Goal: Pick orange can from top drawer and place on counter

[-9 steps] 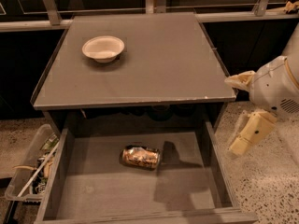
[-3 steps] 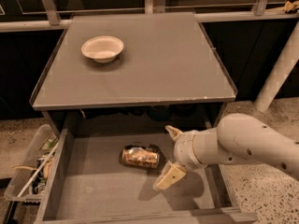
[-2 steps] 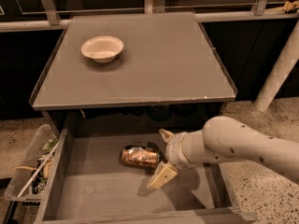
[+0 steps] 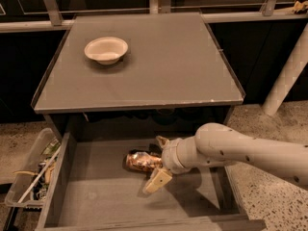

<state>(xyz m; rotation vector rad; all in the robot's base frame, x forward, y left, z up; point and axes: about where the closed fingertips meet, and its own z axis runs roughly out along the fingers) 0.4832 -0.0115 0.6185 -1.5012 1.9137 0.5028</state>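
The orange can (image 4: pixel 141 160) lies on its side on the grey floor of the open top drawer (image 4: pixel 96 196), near the middle. My gripper (image 4: pixel 159 161) reaches in from the right on a pale arm. Its fingers are open: one fingertip (image 4: pixel 161 141) is behind the can's right end, the other (image 4: pixel 156 182) in front of it. The can's right end sits between them. The counter (image 4: pixel 159 66) above is a flat grey square top.
A white bowl (image 4: pixel 106 49) stands on the counter's back left. A clear plastic bin of clutter (image 4: pixel 31 177) hangs at the drawer's left. A pale post (image 4: pixel 288 76) stands at the right. Speckled floor lies on both sides.
My arm has swung from the right of the cabinet down into the drawer and moved left. The open fingers now straddle the can's right end. The can has not moved.
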